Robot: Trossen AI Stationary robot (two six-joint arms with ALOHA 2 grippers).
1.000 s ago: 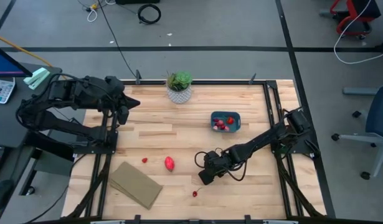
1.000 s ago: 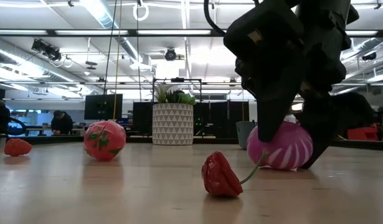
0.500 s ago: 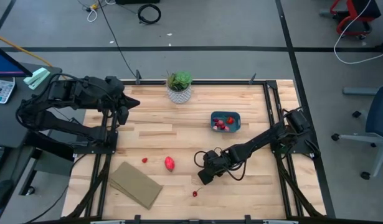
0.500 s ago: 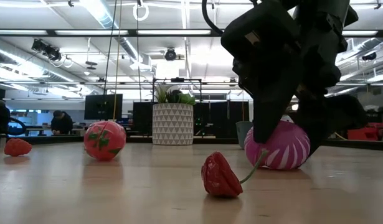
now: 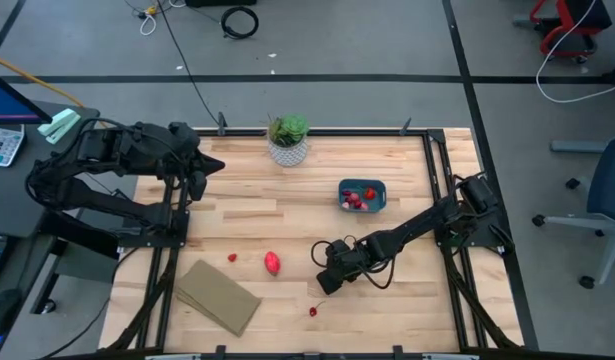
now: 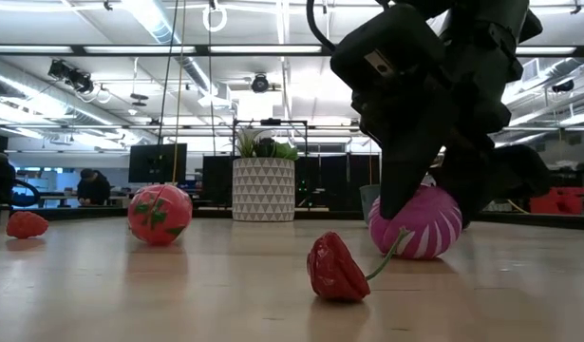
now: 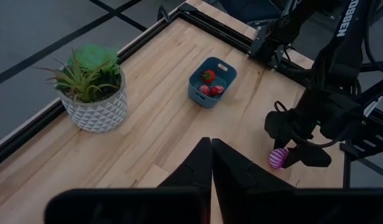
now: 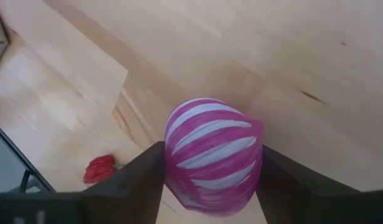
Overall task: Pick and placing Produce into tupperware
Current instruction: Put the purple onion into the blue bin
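The purple-and-white striped produce [image 8: 213, 149] sits near the table's middle, between my right gripper's [image 8: 213, 163] fingers, which are shut on it [image 6: 415, 223]. The right arm reaches in from the table's right [image 5: 329, 277]. The teal tub [image 5: 362, 194] stands farther back and holds several red pieces. A red round fruit [image 5: 273, 263], a small red piece [image 5: 232, 257] and a red cherry-like piece with a stem [image 6: 337, 269] lie on the wood. My left gripper [image 7: 210, 163] is shut and hovers over the far left of the table [image 5: 202, 165]. My right gripper pinches the striped produce between its two fingers [image 8: 138, 180], one on each side of its widest part [image 8: 172, 140]. The fingers come from above, slanting in from the table's right. Its underside [image 6: 413, 255] looks level with the tabletop; I cannot tell whether it is lifted.
A green plant in a white pot [image 5: 287, 140] stands at the far edge. A flat tan slab [image 5: 217, 297] lies near the near left corner. Black rails [image 5: 435, 190] run along the table's sides. Bare wood lies between the tub and the right gripper.
My right gripper's fingers have closed in on the striped produce, and gripper and produce have shifted slightly toward the table's left. The other pieces and the left arm have kept still.
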